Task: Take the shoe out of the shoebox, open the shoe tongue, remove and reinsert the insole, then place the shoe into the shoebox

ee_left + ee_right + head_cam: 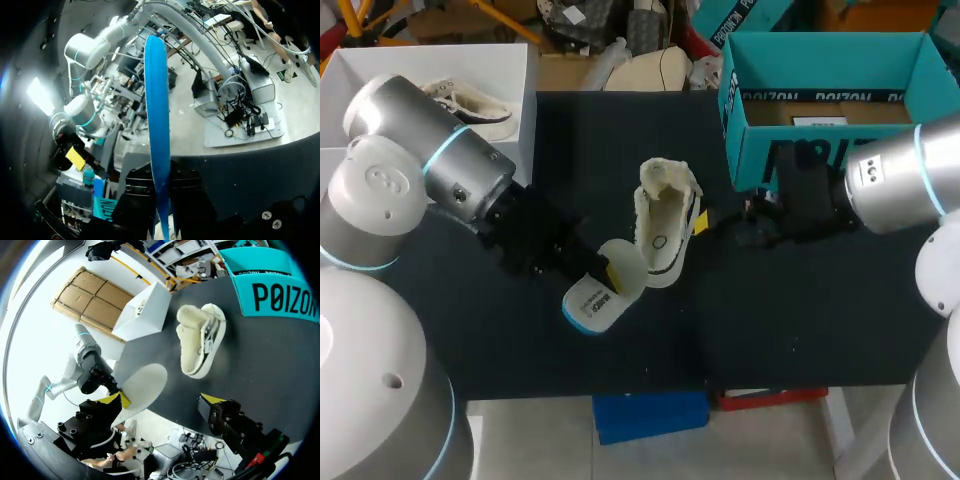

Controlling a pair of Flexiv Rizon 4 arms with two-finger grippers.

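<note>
Left gripper (608, 272) pinching white insole (595, 303), blue underside edge-on between fingers, over black table (770, 320) nearer front edge, left of centre. Fleece-lined shoe (665, 225) lying at table centre, just beside insole's far end. Right gripper (752, 225) fingers spread, right of shoe. Teal shoebox (825, 62) open, far right corner.
</note>
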